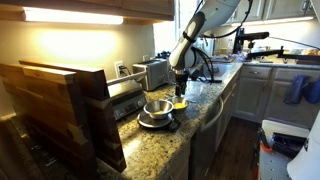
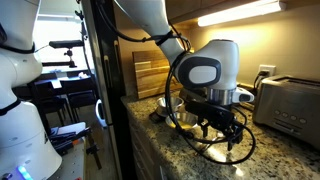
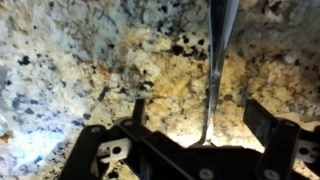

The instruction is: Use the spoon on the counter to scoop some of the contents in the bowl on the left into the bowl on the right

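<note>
We see the long speckled tan-and-brown granite counter (image 1: 165, 148) carrying a round steel bowl (image 1: 157, 108) on a dark plate (image 1: 150, 121). Over bare stone hangs the black two-fingered gripper (image 3: 200, 110), jaws fully apart and holding nothing. The slim silver metal spoon (image 3: 218, 70) lies flat on the counter between its fingers. We judge the pick-up is not yet done. Next we would lower and close squarely on the thin handle.

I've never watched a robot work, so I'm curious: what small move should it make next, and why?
Probably ease straight down and close on the spoon. In the wrist view the end effector hangs open over the counter, and the thin handle lies between its jaws, not yet gripped, so nothing can be scooped until it is held.
</note>
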You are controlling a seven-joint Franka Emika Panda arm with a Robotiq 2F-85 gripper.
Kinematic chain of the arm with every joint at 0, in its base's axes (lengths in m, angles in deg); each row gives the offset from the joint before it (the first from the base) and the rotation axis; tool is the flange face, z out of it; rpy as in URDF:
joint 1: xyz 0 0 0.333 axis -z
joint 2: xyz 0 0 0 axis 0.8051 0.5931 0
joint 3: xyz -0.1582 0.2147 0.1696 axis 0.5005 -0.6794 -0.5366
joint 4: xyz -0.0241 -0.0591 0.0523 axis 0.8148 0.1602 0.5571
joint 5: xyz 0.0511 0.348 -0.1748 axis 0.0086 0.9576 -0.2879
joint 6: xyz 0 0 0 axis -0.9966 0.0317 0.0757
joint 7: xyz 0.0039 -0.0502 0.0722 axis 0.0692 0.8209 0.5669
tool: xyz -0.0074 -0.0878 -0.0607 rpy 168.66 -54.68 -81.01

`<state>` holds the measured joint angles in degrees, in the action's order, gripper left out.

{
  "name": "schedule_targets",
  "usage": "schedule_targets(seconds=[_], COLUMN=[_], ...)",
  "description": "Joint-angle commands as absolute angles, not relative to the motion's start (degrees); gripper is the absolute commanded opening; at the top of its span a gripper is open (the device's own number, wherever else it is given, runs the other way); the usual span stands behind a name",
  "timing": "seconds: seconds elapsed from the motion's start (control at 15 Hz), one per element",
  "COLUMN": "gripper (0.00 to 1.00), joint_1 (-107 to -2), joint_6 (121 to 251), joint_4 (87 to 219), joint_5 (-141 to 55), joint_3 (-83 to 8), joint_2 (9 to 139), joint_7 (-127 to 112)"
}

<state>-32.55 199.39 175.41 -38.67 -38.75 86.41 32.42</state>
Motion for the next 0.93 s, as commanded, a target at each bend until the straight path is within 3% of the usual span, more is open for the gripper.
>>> schedule_targets(seconds=[0.0,0.87], gripper=[1.0,1.0], joint_1=[-32.3,-32.6], joint_6=[201.2,210.2], joint_4=[175.5,176.0], joint_5=[-39.9,-43.3], joint_3=[-37.9,-35.5], joint_2=[86.6,87.6], joint_7=[32.5,27.4])
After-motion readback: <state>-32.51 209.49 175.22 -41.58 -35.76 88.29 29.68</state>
